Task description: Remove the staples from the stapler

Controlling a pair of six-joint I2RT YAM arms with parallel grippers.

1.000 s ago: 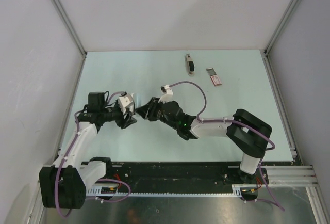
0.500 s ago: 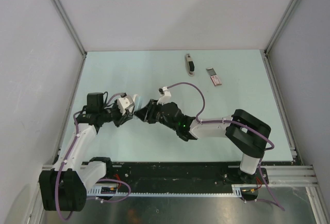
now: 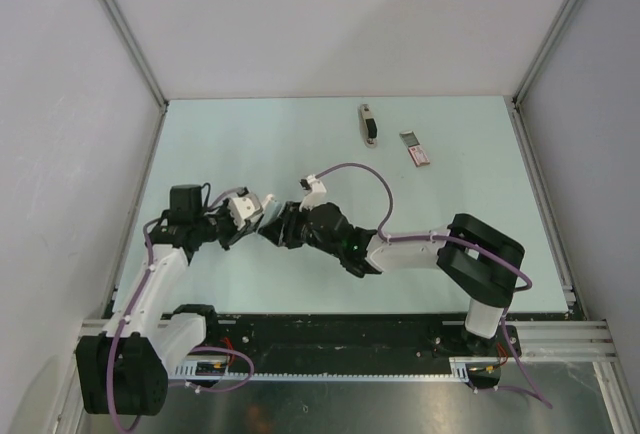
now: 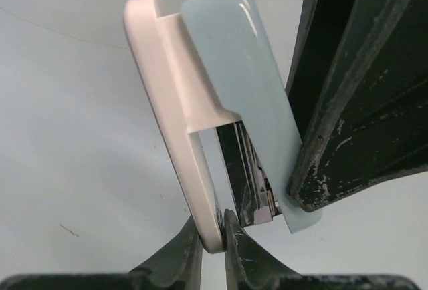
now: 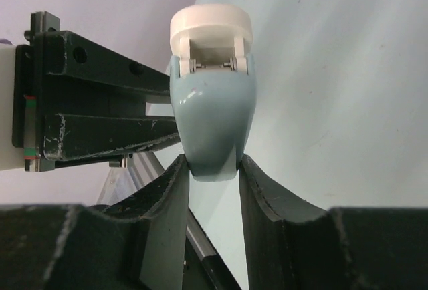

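Note:
A small stapler hangs between my two grippers above the table in the top view [image 3: 263, 218]. My left gripper [image 4: 212, 226] is shut on the thin edge of its white base [image 4: 167, 89]. My right gripper [image 5: 212, 166] is shut on its light-blue top cover [image 5: 210, 123], which is swung away from the base. A shiny metal magazine [image 4: 249, 183] shows in the gap between base and cover. I cannot make out single staples. In the top view the left gripper [image 3: 250, 218] and right gripper [image 3: 274, 224] meet tip to tip.
A dark, stapler-like tool [image 3: 369, 124] and a flat pink-and-white little box [image 3: 416, 148] lie at the back right of the pale green table [image 3: 450, 184]. Grey walls close in the left, back and right sides.
Both grippers, the right still holding the stapler and the left now shut on it too, have shifted a little. The right arm has moved slightly toward the near side.

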